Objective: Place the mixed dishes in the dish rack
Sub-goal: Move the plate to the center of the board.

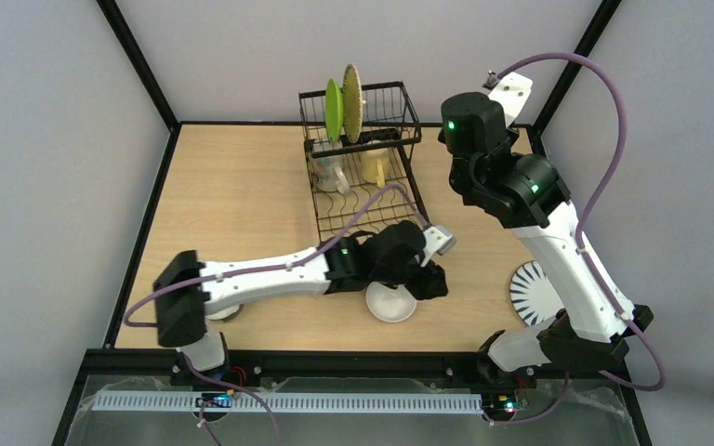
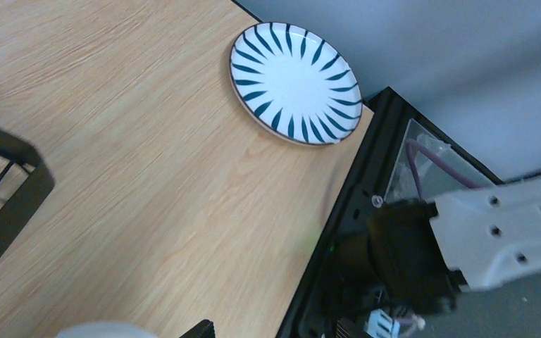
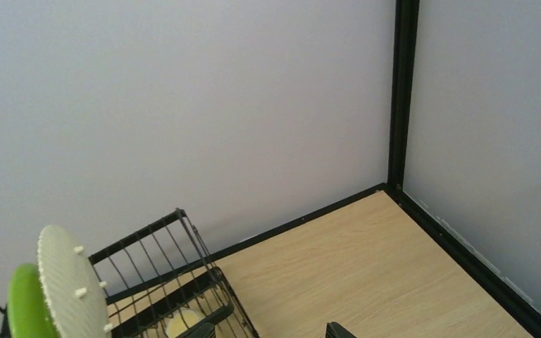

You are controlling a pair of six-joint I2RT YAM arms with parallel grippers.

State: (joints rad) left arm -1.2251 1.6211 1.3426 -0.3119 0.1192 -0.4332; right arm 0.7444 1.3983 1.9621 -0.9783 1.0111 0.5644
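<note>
Tabletop (image 1: 242,195) closest to the bases holds a white bowl (image 1: 389,304), with the left gripper (image 1: 428,279) above and to the right of it, jaws spread wide and clamped on nothing that I can see. To the right, by the table's near edge, lies the blue-striped white plate (image 2: 294,83), partly hidden by the right arm in the overhead view. Farther back stands the black wire dish rack (image 1: 407,111), with the pale yellow mug (image 1: 375,169) and clear tumbler (image 1: 331,174) on its lower tray. The green plate (image 1: 334,110) and woven bamboo plate (image 1: 351,98) stand on edge in the raised basket. The right gripper (image 3: 273,332) hangs high beside that basket, fingertips apart and empty. Risks, as I judge them: the smooth bowl could slip from a rim pinch. The left arm's purple cable (image 1: 372,198) loops over the lower tray and might snag a wire. A careless right-arm swing could topple the upright plates. No brand, label or writing is legible anywhere.
</note>
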